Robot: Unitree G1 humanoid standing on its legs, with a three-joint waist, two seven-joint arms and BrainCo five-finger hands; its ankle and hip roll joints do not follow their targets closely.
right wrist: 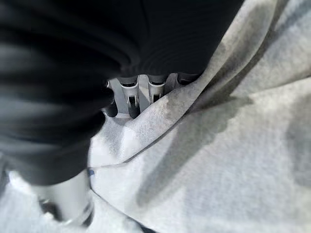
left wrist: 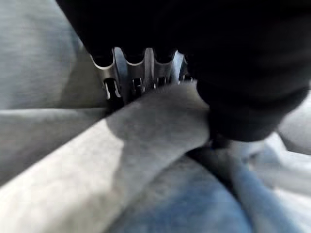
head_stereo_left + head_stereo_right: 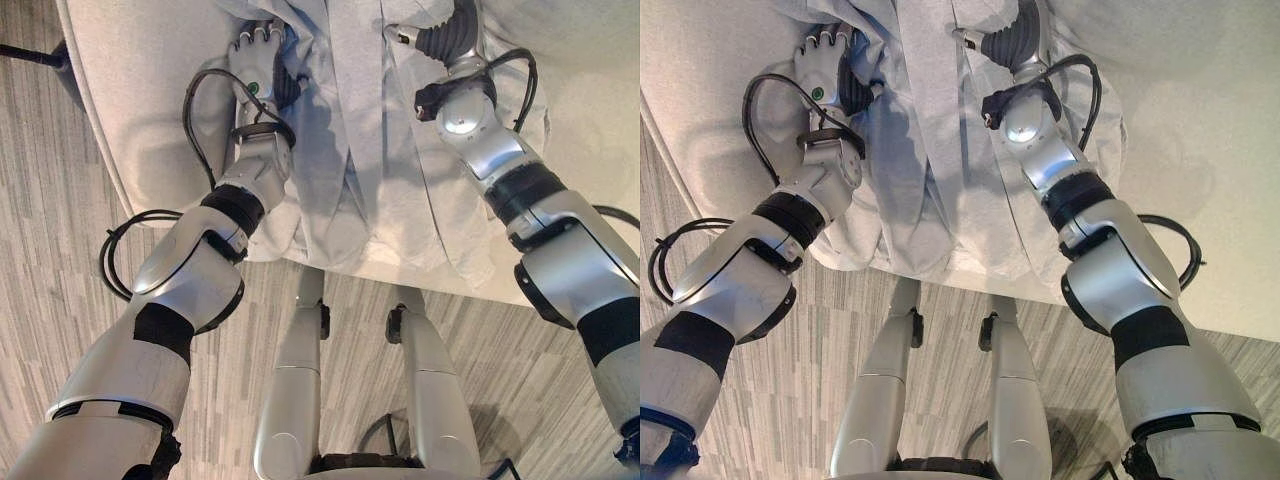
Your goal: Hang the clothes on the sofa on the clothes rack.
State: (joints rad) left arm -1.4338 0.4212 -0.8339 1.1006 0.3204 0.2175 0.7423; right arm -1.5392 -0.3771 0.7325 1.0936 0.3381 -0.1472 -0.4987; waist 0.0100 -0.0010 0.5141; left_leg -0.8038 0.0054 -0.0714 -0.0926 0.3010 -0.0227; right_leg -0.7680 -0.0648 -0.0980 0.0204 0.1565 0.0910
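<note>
A light grey garment lies crumpled on the off-white sofa, one edge hanging over the seat front. My left hand rests on the garment's left part, and in the left wrist view its fingers curl round a raised fold of the grey cloth. My right hand is pushed into the garment's upper right part, where a ridge of cloth lies against it and hides how it stands.
The sofa's front edge runs across the view, with striped grey wood floor below and to the left. A thin black rod shows at the far left.
</note>
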